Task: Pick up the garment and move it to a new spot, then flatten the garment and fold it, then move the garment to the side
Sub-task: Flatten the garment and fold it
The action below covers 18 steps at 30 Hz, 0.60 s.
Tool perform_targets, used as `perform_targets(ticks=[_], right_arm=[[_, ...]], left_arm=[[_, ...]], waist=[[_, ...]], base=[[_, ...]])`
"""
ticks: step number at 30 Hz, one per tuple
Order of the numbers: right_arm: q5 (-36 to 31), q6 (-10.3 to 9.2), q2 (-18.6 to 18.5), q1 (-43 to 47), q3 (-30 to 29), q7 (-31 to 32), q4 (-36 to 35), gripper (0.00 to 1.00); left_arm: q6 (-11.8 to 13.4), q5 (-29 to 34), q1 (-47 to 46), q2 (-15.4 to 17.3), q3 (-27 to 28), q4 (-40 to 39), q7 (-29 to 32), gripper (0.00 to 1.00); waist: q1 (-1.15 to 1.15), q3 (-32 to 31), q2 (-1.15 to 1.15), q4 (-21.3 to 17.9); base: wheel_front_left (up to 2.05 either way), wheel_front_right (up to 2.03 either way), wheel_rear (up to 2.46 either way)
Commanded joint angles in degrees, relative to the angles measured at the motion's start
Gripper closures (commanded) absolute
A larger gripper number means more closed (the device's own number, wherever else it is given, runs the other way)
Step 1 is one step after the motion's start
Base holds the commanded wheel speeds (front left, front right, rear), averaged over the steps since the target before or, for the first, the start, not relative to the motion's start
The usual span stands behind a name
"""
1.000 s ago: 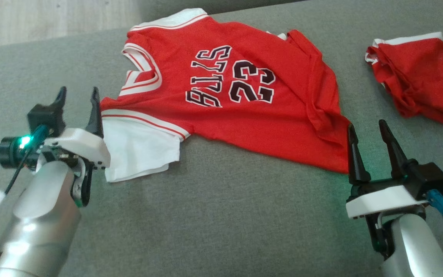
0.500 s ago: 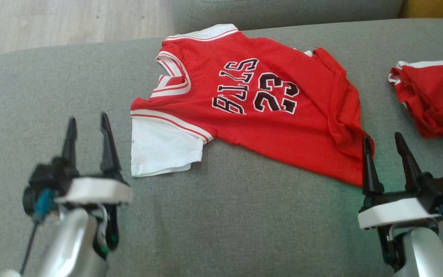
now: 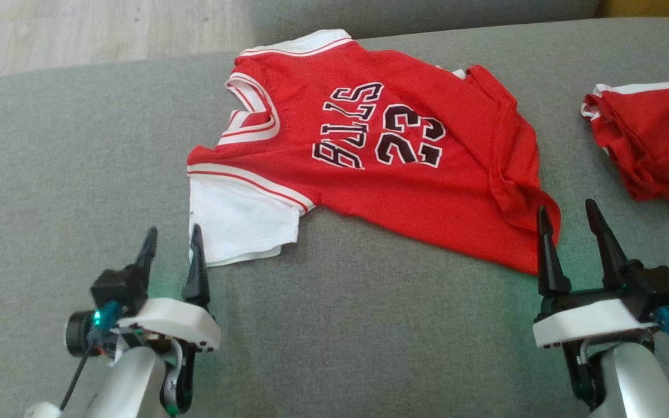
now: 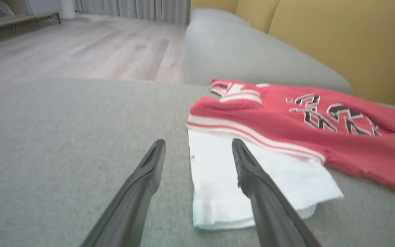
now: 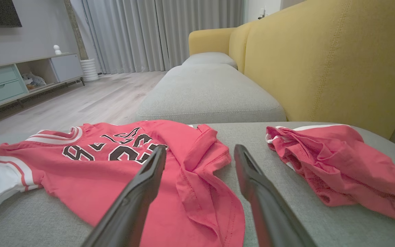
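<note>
The grey sofa seat (image 3: 369,325) took up most of the head view, with a yellow backrest (image 5: 321,61) rising behind it in the right wrist view. The red jersey (image 3: 369,191) lay across the middle of the seat, print side up and mostly spread out, its collar towards the robot's left. A second red garment (image 3: 654,139) sat bunched on the seat further to the right, apart from the jersey. The jersey's white sleeve (image 3: 236,226) stuck out flat towards the robot, while the hem side (image 3: 514,174) was rucked into a long fold.

The left gripper (image 3: 173,229) hovered just short of the sleeve, fingers spread wide and empty. The right gripper (image 3: 565,206) stood beside the hem corner (image 3: 535,255), equally wide and holding nothing.

Judging by the layout, the jersey seemed to be placed already and the flattening was in hand. The next move probably called for the right fingers to pinch the hem corner and draw the fold outwards, with the left steadying the sleeve so that the cloth would not slide
</note>
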Motion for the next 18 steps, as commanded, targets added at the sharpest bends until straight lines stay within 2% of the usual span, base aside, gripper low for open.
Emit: perform_targets(ticks=[1,4,9,18], right_arm=[[-0.2,-0.04,-0.3,-1.6,1.5,-0.5,-1.6,0.00],[-0.3,-0.04,-0.3,-1.9,1.5,-0.5,-1.3,0.00],[-0.3,-0.04,-0.3,-2.2,1.5,-0.5,-1.1,0.00],[0.1,-0.04,-0.3,-2.5,1.4,-0.5,-0.6,0.00]], left_arm=[[-0.2,0.1,-3.1,0.9,1.1,-0.5,0.9,0.00],[-0.1,0.1,-4.1,1.0,0.6,1.9,2.7,0.00],[1.7,0.8,-5.8,1.7,0.3,6.1,5.6,0.00],[0.5,-0.7,-6.2,1.5,-1.1,10.3,11.9,0.00]], waist=[[0.00,0.3,0.00,-0.3],[0.00,0.8,0.00,-0.9],[0.00,1.9,0.00,-1.8],[0.00,2.1,0.00,-2.6]], base=[[0.00,0.00,0.00],[0.00,0.00,0.00],[0.00,0.00,0.00],[0.00,0.00,0.00]])
